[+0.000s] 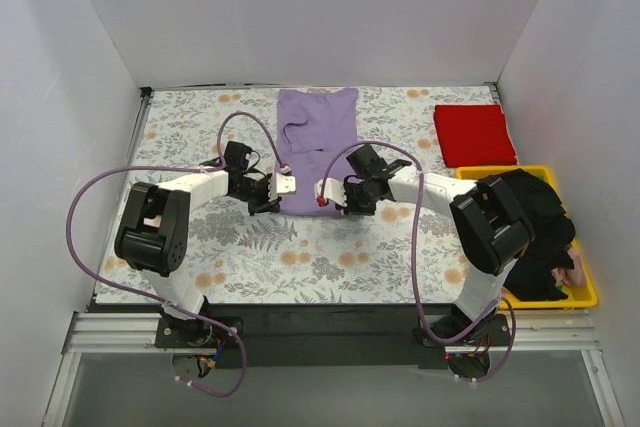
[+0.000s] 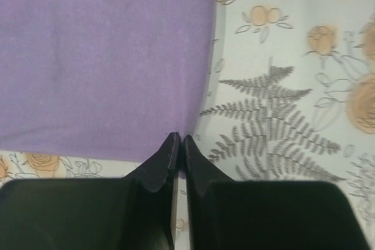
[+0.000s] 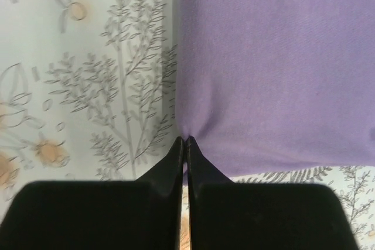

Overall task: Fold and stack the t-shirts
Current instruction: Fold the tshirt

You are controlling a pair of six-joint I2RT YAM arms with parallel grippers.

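Note:
The lavender-purple t-shirt [image 1: 318, 132] lies as a narrow lengthwise strip at the back middle of the floral cloth. My left gripper [image 1: 287, 188] is shut on its near left corner, and the left wrist view shows the purple cloth [image 2: 105, 57] pinched between the tips [image 2: 179, 139]. My right gripper [image 1: 326, 193] is shut on the near right corner, where the cloth [image 3: 275, 57] puckers at the tips [image 3: 186, 140]. The bright red t-shirt [image 1: 474, 134] lies folded flat at the back right.
A yellow plastic tray [image 1: 585, 292] at the right edge holds a heap of dark clothes [image 1: 535, 227]. The grey-and-orange floral cloth [image 1: 300, 257] covers the table. White walls stand close on three sides.

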